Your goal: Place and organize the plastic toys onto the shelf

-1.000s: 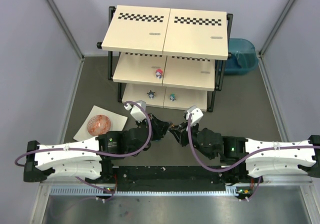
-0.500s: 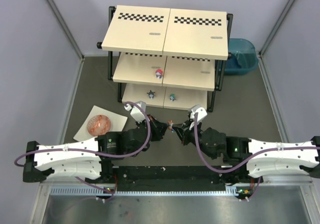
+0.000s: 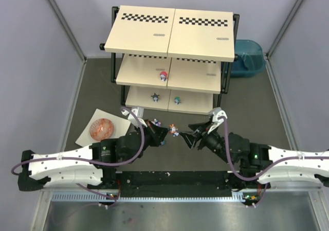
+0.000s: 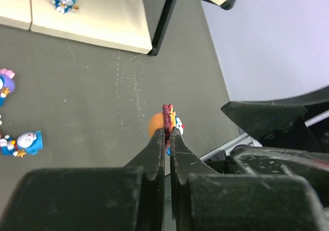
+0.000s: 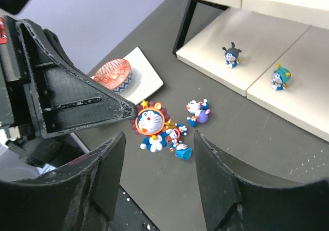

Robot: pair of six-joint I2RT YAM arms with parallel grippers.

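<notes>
Left gripper pinched shut on an orange-maned figurine, held above the dark mat in front of the shelf; right gripper facing it, jaws spread and empty; a purple-headed toy lies on the mat below; a green-capped figurine stands on the bottom board.
</notes>
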